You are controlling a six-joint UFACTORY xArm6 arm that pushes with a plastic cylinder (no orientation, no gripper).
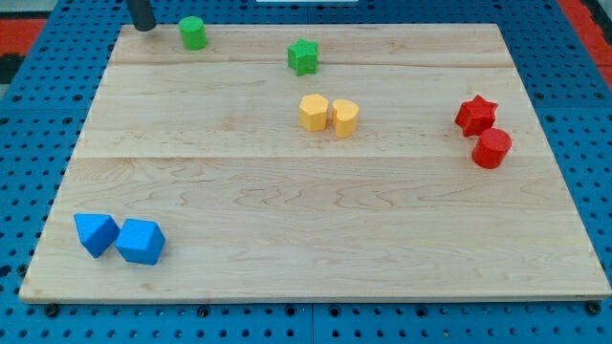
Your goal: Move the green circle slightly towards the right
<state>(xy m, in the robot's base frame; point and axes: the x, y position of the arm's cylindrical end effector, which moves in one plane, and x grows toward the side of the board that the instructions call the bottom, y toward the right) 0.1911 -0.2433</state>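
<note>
Far left, bottom corner of the wooden board [316, 239]: two blue blocks, a blue cube [96, 233] and a second blue block [142, 241], touching side by side, not involved. Top left corner: the rod's tip [143, 28] stands at the board's edge, just to the view's left of the green circle [193, 33], apart from it with a small gap. There is no gripper on this arm, only the bare rod, so nothing opens or closes. The green circle sits near the top edge, well left of the green star [303, 56]. Centre: two yellow blocks [328, 115] touching. Right side: a red star [475, 115] and a red circle [492, 148], touching. Judgement: the tip is lined up for a rightward push, contact not yet made; the whole shove looks left to do.
</note>
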